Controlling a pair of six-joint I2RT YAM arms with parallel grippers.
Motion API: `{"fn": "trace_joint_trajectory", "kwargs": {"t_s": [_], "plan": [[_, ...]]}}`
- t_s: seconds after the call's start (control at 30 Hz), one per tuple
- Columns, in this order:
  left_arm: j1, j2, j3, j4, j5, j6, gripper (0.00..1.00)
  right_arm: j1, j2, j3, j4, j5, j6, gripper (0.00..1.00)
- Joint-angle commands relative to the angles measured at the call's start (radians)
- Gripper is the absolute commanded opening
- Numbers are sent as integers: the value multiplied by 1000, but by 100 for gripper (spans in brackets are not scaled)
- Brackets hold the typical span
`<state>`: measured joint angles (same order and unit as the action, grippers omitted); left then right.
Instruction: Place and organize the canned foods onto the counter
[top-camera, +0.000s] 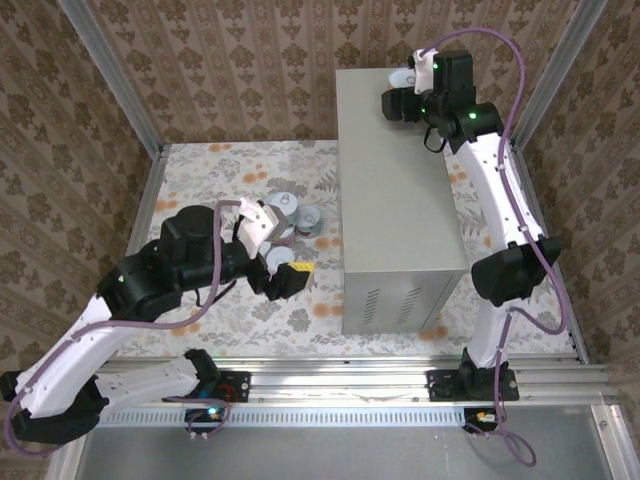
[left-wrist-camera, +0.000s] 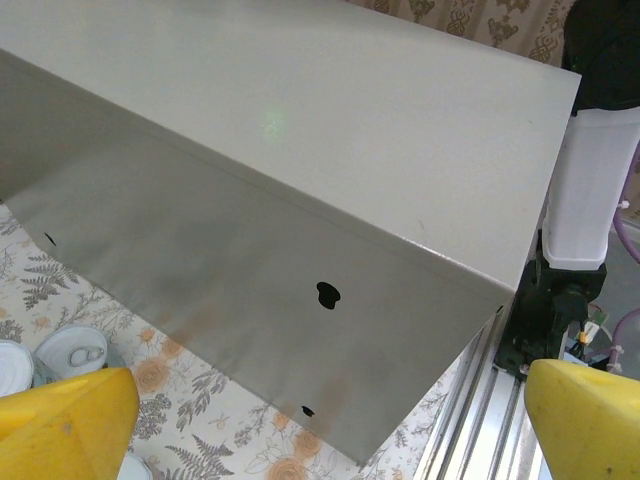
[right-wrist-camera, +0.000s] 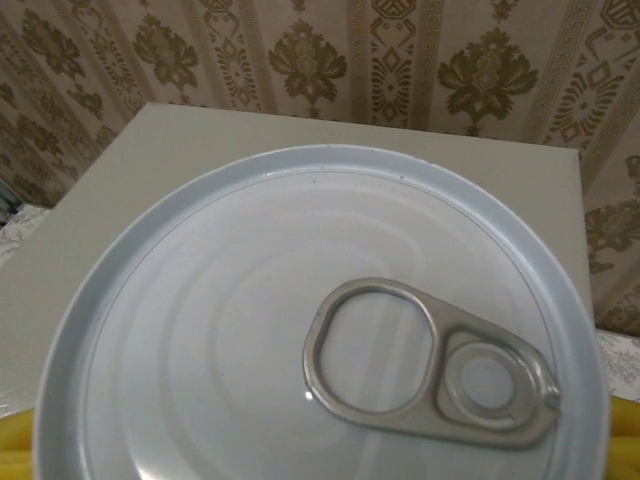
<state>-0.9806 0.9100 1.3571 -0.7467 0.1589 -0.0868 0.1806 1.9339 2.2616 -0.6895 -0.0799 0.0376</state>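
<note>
- Right claw (top-camera: 399, 97), upper right of top view: one can (right-wrist-camera: 200, 350) stands upright right below it, on the counter's (top-camera: 400, 200) far end. Can't tell if you're gripping it or clear of it.
- Left claw (top-camera: 288, 276): wide open, empty. It's the nearer one to the floor cans (top-camera: 284, 204), just above it in top view.
- Count: one on the counter, at least three lids on the floor; the left arm may hide more.

Inspection notes: the tall, plain light-grey metal box table (top-camera: 400, 180) is presenting one uniform grey. The cream floor (top-camera: 200, 180) is carrying orange blossoms and grey ferns. The walls (top-camera: 230, 60) are displaying brown damask. The round metal tin (right-wrist-camera: 200, 330) is showing a silvery-white lid with a duller grey pull-tab (right-wrist-camera: 430, 370). The left hand (left-wrist-camera: 325, 425) is showing bright yellow fingers (left-wrist-camera: 70, 425).
</note>
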Motion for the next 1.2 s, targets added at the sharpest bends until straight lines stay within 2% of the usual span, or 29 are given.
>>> {"fn": "trace_joint_trajectory", "kwargs": {"t_s": [0.0, 0.4, 0.6, 0.9, 1.17], "plan": [[-2, -19, -6, 20, -14, -19, 100, -16, 41, 94, -32, -6, 12, 77], [-1, -21, -3, 6, -28, -12, 100, -20, 121, 181, -62, -15, 21, 78], [-1, -20, -9, 12, -28, -13, 100, -20, 108, 182, -60, -30, 22, 84], [-1, -20, -13, 19, -25, -15, 100, -20, 33, 227, -91, -41, 28, 100], [0, -20, -9, 23, -57, -11, 100, -26, -111, 251, -190, -76, 52, 100]]}}
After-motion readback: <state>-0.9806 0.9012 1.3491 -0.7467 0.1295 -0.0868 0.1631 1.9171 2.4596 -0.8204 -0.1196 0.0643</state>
